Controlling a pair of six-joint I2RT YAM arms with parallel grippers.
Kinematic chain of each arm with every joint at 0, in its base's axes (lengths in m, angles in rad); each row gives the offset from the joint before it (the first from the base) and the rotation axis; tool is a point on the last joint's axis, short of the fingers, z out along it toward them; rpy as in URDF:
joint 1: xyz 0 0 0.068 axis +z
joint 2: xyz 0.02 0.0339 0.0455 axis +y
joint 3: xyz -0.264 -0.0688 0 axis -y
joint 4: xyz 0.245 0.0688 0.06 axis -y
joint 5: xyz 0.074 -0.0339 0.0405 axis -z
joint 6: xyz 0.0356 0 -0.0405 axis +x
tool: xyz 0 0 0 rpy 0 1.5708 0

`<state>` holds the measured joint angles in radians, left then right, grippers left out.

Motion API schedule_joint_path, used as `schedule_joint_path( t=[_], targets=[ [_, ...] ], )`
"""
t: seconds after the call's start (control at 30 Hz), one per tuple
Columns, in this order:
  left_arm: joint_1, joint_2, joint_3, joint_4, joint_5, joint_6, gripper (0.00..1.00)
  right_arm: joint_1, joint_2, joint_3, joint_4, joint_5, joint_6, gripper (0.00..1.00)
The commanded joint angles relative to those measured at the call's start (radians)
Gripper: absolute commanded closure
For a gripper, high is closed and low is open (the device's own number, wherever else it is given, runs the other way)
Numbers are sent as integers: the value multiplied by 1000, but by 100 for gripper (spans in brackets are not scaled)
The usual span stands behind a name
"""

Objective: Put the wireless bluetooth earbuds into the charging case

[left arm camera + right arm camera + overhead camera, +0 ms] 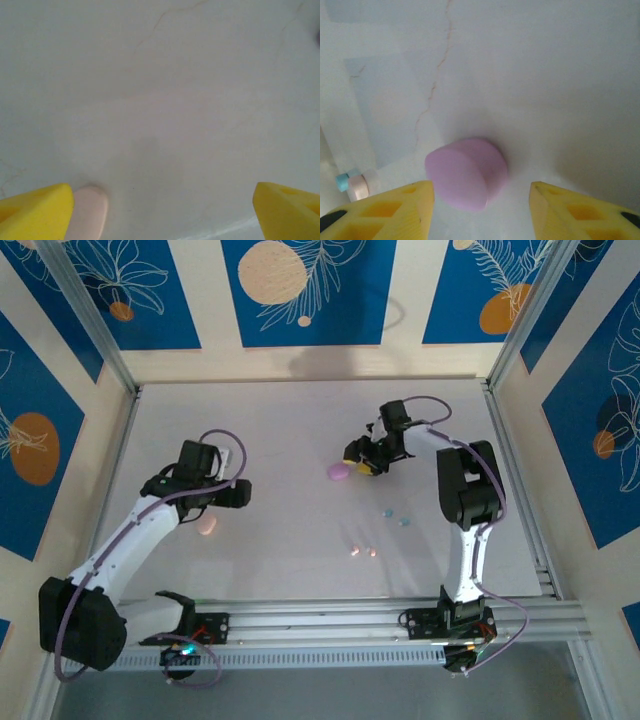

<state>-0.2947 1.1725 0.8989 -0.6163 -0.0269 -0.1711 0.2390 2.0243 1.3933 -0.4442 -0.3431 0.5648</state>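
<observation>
From above, we see blue earbuds [388,511] and peach-pink earbuds [362,551] loose on the bench [280,420]. Left wrist: our left claw [160,212] gapes empty beside a peach case [90,212]. Right wrist: the right claw [480,210], half open, straddles a purple case [467,172].

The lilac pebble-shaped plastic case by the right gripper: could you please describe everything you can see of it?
The lilac pebble-shaped plastic case is a small, smooth, matte-looking rounded puck with one flat oval face and softly curved sides. It looks closed, and no seam or hinge can be made out. It rests on the white tabletop, flat face turned toward the wrist camera, just ahead of the gap between the yellow fingers of the open right gripper, which do not appear to touch it.
</observation>
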Motion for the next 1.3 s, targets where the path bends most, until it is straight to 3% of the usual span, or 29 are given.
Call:
schedule_joint_path(
  t=[0.0,0.17,0.5,0.67,1.03,1.27],
  targets=[
    [73,45,13,-64,30,73,7,-4,-154,2,-70,-18,-49,45],
    [141,127,19,-63,97,73,7,15,-327,-96,-55,-31,-42,45],
    [216,348,86,-162,19,22,16,72,-568,-281,-58,13,7,45],
    [220,422,110,-201,-22,9,20,73,-620,-331,-74,38,18,45],
    [217,513,135,-253,-5,-4,33,72,-656,-390,-77,47,33,45],
    [211,515,133,-264,-8,-10,41,70,-664,-403,-80,51,32,45]
  ],
)
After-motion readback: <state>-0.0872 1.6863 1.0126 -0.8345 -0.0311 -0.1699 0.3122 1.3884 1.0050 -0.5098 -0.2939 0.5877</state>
